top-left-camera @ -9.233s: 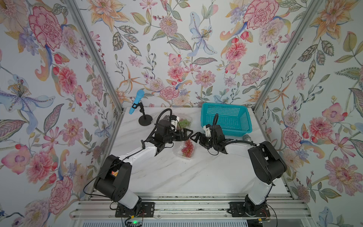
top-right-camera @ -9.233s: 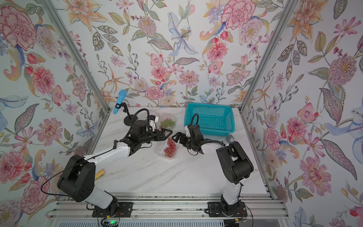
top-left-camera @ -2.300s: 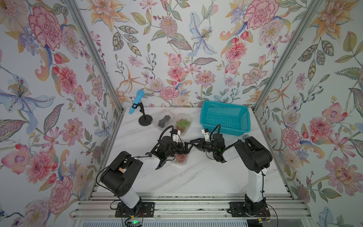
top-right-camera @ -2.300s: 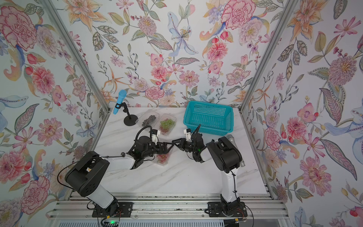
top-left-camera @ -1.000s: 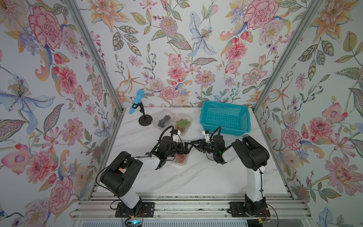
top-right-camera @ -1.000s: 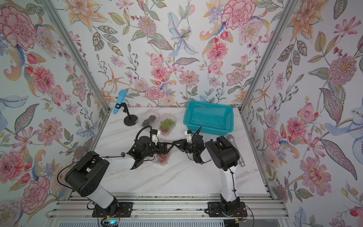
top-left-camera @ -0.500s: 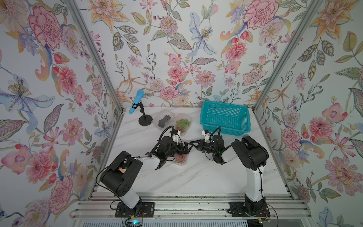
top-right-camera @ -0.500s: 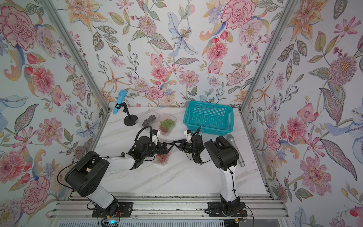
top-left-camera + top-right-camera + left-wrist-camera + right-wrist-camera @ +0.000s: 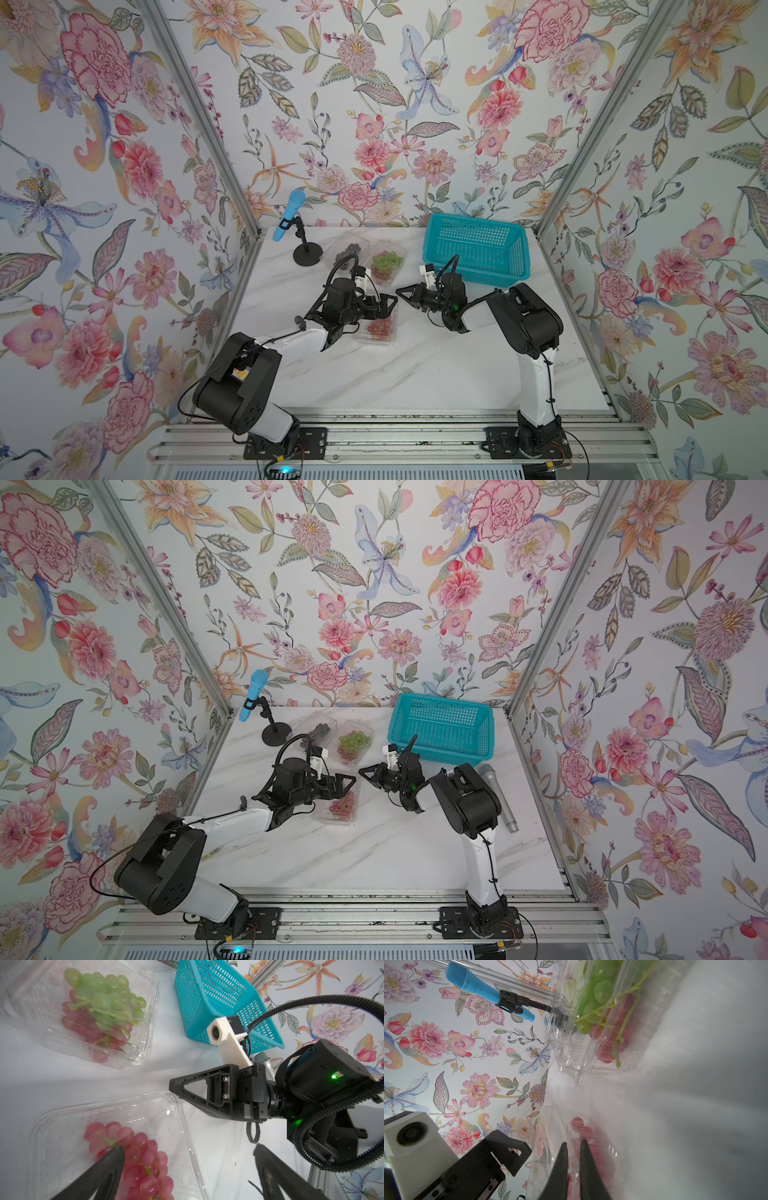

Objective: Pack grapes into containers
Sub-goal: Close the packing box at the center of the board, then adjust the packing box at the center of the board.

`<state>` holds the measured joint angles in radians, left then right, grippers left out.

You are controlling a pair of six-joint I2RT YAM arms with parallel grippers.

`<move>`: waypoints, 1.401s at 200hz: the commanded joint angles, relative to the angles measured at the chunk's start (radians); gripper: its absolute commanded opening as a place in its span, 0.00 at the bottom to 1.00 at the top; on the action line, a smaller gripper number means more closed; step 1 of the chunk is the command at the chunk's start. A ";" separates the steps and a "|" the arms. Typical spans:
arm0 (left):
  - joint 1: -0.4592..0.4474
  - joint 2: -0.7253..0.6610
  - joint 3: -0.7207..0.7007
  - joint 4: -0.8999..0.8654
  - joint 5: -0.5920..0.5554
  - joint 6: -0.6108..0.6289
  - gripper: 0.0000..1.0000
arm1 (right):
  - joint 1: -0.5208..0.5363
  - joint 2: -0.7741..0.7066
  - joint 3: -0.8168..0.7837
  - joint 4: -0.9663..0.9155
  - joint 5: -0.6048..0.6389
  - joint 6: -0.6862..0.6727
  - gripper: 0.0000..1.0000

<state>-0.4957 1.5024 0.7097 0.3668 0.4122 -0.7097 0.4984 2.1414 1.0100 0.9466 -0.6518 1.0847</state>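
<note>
The packing looks almost done. The teal basket (image 9: 473,272) behind the right gripper (image 9: 573,1142) looks empty, and all three clear boxes have fruit inside. So the step in hand seems to be shutting the container with red grapes (image 9: 62,1126). It sits right under the left gripper (image 9: 384,309), and its lid looks down over the red grapes (image 9: 141,1157). The left gripper is wide open and holds nothing. The right gripper is almost closed, and the thin clear rim at that container's corner seems to be pinched between its fingers. The next move probably calls for a soft squeeze so the lid clicks. Then the gripper has to let go without tugging the light box along. The two grippers point at each other and are near, so there is little room between them. Just past the left gripper is the container with green and red grapes (image 9: 403,253), and the container with dark grapes (image 9: 357,240) is beside that one. Behind both grippers, between the arms, the surface (image 9: 395,374) is bare, so pulling back that way looks safe.
</note>
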 commanded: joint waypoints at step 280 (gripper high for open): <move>0.138 -0.323 -0.180 -0.196 -0.070 0.012 1.00 | 0.156 -0.092 0.067 -0.372 0.072 -0.210 0.65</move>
<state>-0.3687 1.1816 0.5213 0.1722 0.3511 -0.7063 0.6666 2.1052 1.1400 0.6159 -0.6033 0.8928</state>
